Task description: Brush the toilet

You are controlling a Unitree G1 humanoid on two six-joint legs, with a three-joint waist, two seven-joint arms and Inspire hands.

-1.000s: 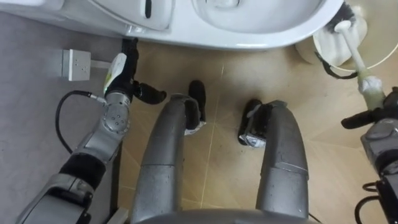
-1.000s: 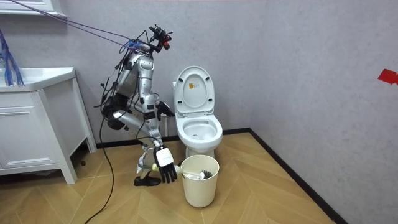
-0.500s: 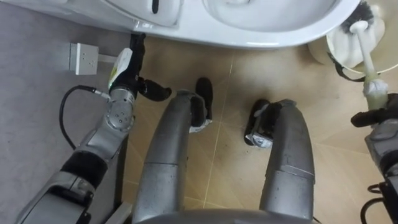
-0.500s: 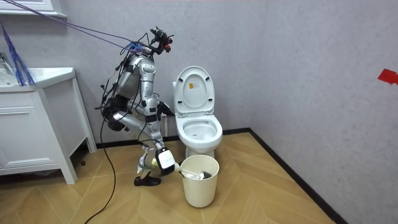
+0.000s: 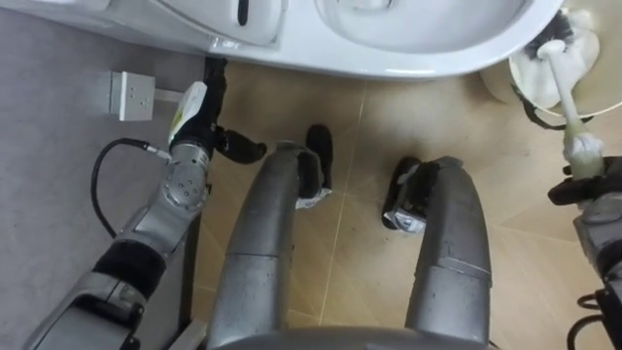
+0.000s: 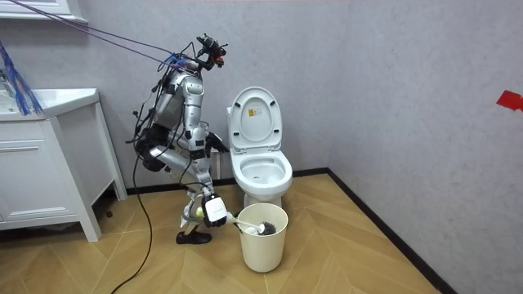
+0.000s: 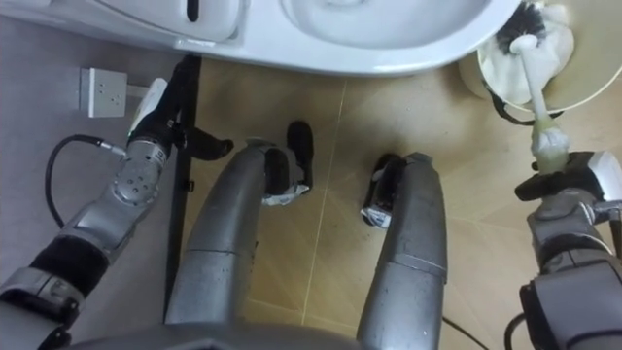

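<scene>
The robot stands bent forward just left of the white toilet [image 6: 260, 155], whose lid is raised against the far wall. Its right hand [image 7: 573, 180] hangs low beside the cream waste bin [image 6: 263, 245], which stands on the floor in front of the bowl. A second ago that hand hung with its fingers spread, short of the toilet brush [image 7: 535, 87]. Now the fingers look curled round the upper end of the brush's white handle. The brush has not been lifted: it leans in the bin, bristles down on the white lining. I judge the pick-up is secured and that raising the brush and swinging it over the bowl comes next. The left hand [image 5: 194, 122] has stayed idle, fingers straight and thumb out, low by the toilet's base near a wall socket [image 5: 131, 94]. The eye views show the grip on the handle and the bowl's near rim up close. The room view shows instead the crouched stance, the raised lid, and a white cabinet [image 6: 41, 163] with a washing surface at the room view's left.
</scene>
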